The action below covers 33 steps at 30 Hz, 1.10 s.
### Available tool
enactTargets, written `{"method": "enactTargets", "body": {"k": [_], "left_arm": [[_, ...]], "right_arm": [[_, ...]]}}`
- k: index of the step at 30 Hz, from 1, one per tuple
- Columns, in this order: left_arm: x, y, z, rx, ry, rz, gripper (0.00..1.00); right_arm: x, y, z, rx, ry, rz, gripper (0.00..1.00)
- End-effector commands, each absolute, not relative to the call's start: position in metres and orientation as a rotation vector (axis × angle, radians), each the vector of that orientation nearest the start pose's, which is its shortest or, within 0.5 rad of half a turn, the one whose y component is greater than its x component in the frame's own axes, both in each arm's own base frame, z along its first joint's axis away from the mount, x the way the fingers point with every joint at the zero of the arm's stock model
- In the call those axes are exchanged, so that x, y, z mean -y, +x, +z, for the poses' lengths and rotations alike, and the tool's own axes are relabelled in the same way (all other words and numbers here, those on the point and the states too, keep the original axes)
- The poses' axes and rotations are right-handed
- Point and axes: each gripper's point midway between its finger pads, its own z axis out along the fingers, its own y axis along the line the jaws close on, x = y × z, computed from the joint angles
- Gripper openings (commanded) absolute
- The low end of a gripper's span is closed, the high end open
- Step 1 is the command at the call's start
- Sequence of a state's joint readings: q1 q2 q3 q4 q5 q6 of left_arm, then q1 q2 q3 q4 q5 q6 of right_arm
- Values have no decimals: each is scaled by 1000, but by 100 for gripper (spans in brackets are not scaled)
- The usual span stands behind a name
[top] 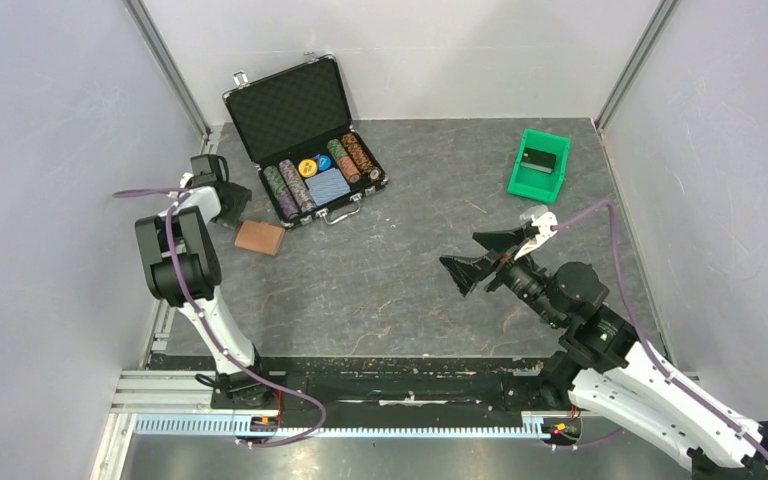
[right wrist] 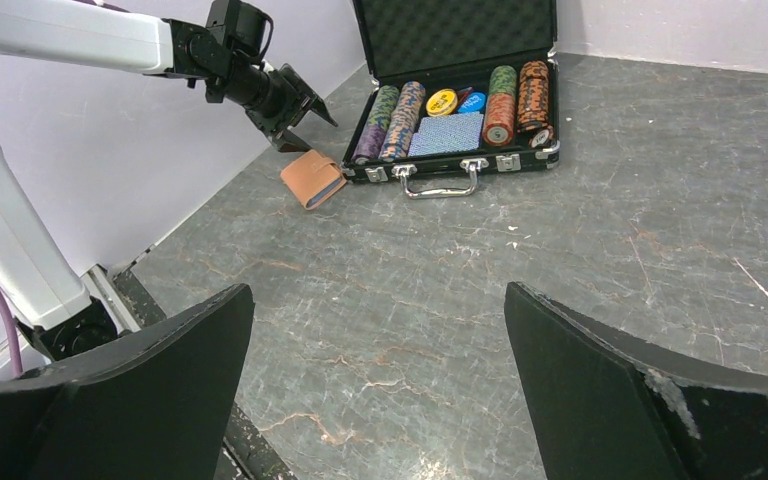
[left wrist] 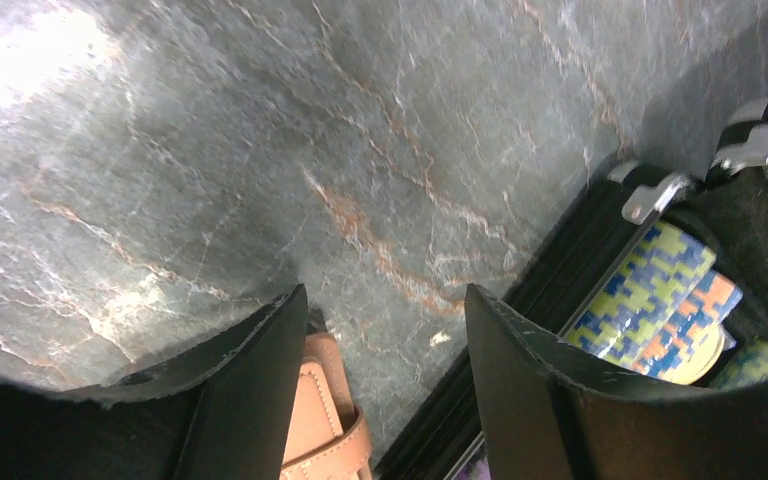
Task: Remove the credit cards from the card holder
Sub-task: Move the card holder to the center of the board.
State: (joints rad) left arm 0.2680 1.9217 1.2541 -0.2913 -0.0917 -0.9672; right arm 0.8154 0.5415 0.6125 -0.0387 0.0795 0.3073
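Holding everything up: a grey stone-patterned table (top: 410,290) with rust-coloured veins, closed in by pale walls (top: 50,150) on three sides.
Right arm: the white and black right arm (top: 640,370) is bolted at the near right and angles inward toward the middle of the table.
Left arm: the left arm (top: 175,255) stands at the near left and stretches away along the left wall.
Case: a black hard case (top: 300,110) lies open at the far left of centre. Its foam-lined lid is tilted back and its silver handle faces the arms.
Bin: a small green bin (top: 535,183) sits at the far right, well apart from the case.
Right gripper: the right gripper (right wrist: 378,290) has its two black fingers spread wide with nothing between them. It hangs above bare table right of centre, well apart from the holder.
Left gripper: the left gripper (left wrist: 385,295) is also spread and pinches nothing. It is near the case's front left corner, with one finger over the holder's edge. Whether it touches the holder cannot be told.
Card holder: the brown card holder (top: 260,237) lies flat and folded shut on the table, just beside the case's front left corner, its inside hidden.
Chips: rows of striped poker chips (top: 295,185) lie in the case's tray.
Block: a black block (top: 539,160) rests inside the bin.
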Motion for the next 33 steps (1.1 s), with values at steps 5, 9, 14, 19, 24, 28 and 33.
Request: {"method": "enactTargets", "body": {"k": [5, 9, 14, 19, 24, 28, 33], "left_arm": [[-86, 445, 43, -2231, -1335, -244, 62], [-83, 429, 51, -2266, -1293, -215, 60], [-73, 412, 60, -2320, -1197, -174, 60], [-47, 374, 48, -2401, -1171, -145, 57], [-40, 331, 34, -2417, -1190, -45, 57], [-37, 310, 37, -2388, -1217, -42, 56], [-20, 288, 40, -2364, -1271, -119, 55]], "right_arm": [[-214, 203, 304, -1523, -334, 837, 99], [-217, 204, 299, -1539, -345, 833, 99], [-217, 205, 300, -1543, -340, 831, 99], [-212, 207, 302, -1548, -322, 804, 99], [-209, 208, 304, -1548, -311, 791, 99], [-205, 205, 302, -1562, -313, 785, 99], [-199, 206, 298, -1571, -274, 773, 96]]}}
